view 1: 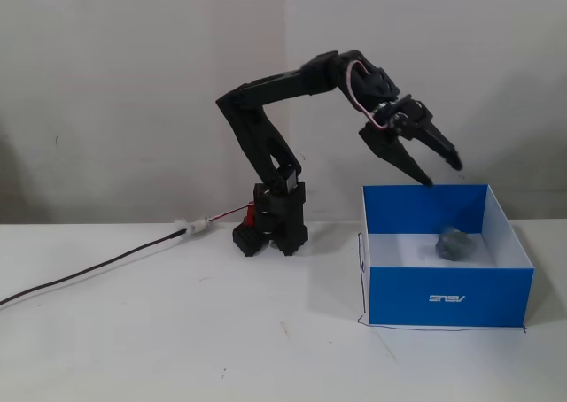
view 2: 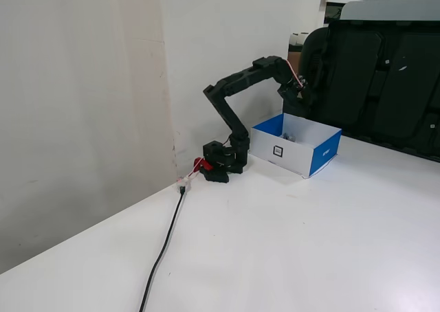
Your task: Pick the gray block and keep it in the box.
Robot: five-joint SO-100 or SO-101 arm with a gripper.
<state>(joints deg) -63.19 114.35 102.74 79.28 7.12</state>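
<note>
The gray block lies on the white floor inside the blue box, toward its back right in a fixed view. In another fixed view the block is only a small gray speck inside the box. My gripper hangs above the box's back edge, fingers spread apart and empty, well above the block. In another fixed view the gripper is dark against a black chair and hard to make out.
The arm's base stands left of the box. A cable runs from the base across the white table to the left. A black chair stands behind the box. A white wall is at the back.
</note>
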